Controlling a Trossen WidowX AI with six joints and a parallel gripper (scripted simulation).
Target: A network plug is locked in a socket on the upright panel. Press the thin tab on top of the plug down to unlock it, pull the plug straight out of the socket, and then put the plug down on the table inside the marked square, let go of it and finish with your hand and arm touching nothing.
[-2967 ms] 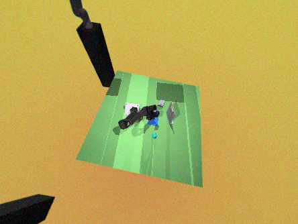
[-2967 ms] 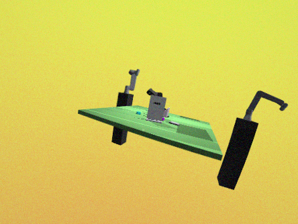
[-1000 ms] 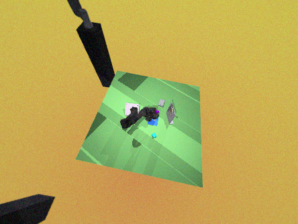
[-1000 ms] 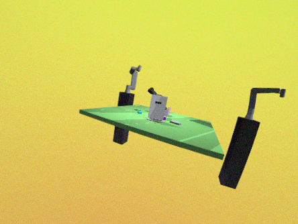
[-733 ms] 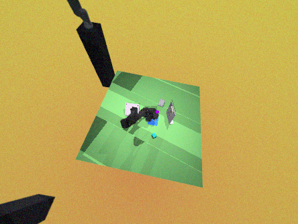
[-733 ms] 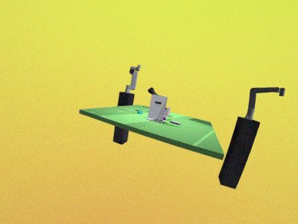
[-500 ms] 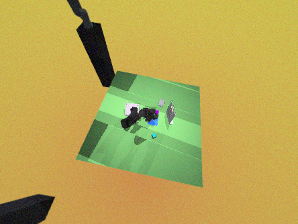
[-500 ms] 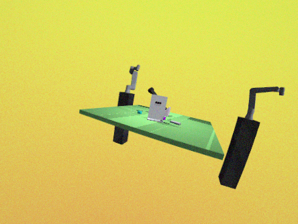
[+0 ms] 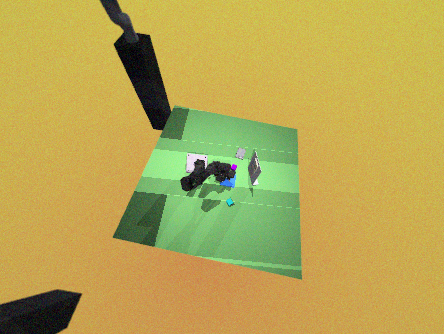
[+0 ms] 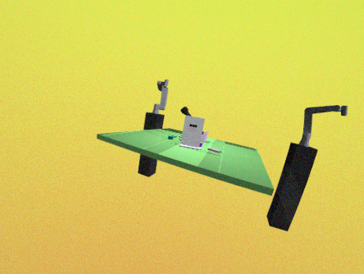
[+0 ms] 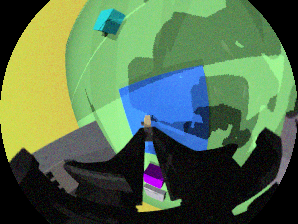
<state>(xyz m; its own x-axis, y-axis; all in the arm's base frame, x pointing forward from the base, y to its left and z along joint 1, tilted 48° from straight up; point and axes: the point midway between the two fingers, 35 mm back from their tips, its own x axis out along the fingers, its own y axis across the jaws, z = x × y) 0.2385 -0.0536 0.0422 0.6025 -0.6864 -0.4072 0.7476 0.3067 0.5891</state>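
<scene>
My gripper (image 11: pixel 148 129) is shut on the plug (image 11: pixel 147 120), a small tan and dark piece at the fingertips in the wrist view. The plug is out of the socket and shows over the blue marked square (image 11: pixel 165 92) (image 9: pixel 229 184), near one side of it. Its exact height over the table is hard to tell. The upright grey panel (image 11: pixel 75 142) (image 9: pixel 255 170) (image 10: pixel 193 133) stands apart from the plug, at the left in the wrist view. The plug's tab is too small to make out. In the exterior view the panel hides the fingers.
A cyan block (image 11: pixel 109 21) (image 9: pixel 230 202) (image 10: pixel 170 137) lies beyond the square. A purple block (image 11: pixel 154 175) (image 9: pixel 234 167) (image 10: pixel 201 144) and a flat grey block (image 11: pixel 155 192) (image 9: pixel 240 153) (image 10: pixel 215 150) lie on the other side. Two black pedestals (image 10: pixel 153 121) (image 10: pixel 293 184) with arms stand at the table's sides.
</scene>
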